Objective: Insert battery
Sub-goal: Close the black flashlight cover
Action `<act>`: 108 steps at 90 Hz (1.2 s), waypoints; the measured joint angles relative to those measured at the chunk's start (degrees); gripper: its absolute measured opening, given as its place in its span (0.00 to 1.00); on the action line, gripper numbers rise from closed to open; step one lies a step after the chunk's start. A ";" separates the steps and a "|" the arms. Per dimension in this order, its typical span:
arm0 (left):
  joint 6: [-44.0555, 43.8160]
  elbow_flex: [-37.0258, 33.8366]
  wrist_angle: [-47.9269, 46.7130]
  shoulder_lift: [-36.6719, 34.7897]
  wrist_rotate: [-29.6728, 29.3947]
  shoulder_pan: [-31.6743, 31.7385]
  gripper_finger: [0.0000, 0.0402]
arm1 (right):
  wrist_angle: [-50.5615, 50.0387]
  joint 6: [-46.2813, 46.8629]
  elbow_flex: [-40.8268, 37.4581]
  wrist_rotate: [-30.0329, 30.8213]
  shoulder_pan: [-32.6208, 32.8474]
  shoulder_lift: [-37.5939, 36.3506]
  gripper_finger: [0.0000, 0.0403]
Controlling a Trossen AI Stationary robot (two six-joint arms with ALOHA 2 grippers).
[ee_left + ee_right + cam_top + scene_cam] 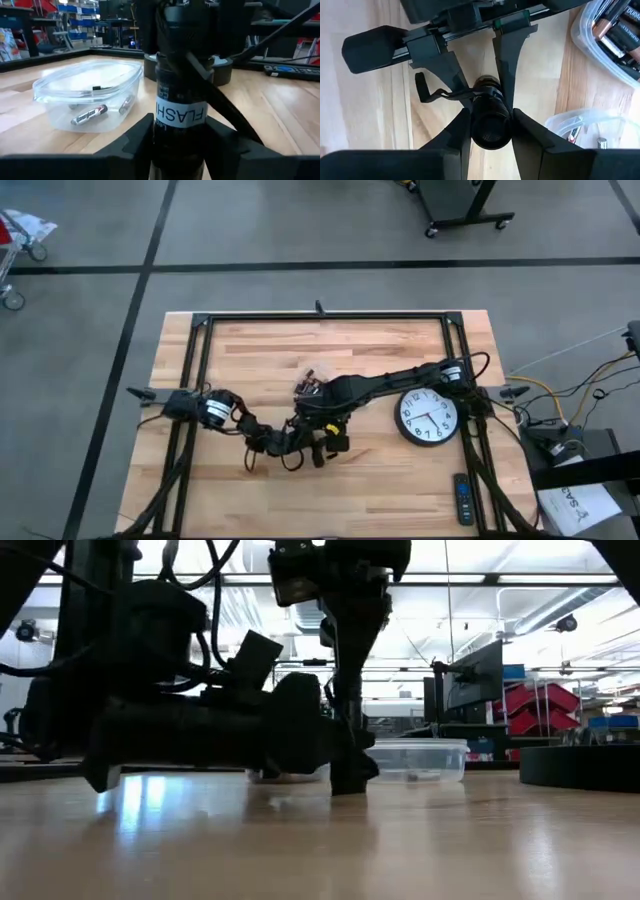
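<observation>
The black cylindrical flashlight (490,120) stands upright near the table's middle, long axis vertical, open end up; the left gripper (177,145) pinches its labelled body, the right gripper (491,131) clamps its top; the clear plastic battery tub (87,95) sits just beside.

Flashlight (179,112) label in plain view below strap.

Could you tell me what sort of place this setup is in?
Probably a robotics lab or workshop: a wooden table on a grey concrete floor, red and blue parts bins on shelving behind, ceiling strip lights, and a wheeled equipment stand.
</observation>
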 joint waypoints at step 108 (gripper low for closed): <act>1.76 -0.63 -0.05 -2.30 -2.38 -1.25 0.23 | 0.36 2.10 -0.06 0.12 -0.02 0.00 0.21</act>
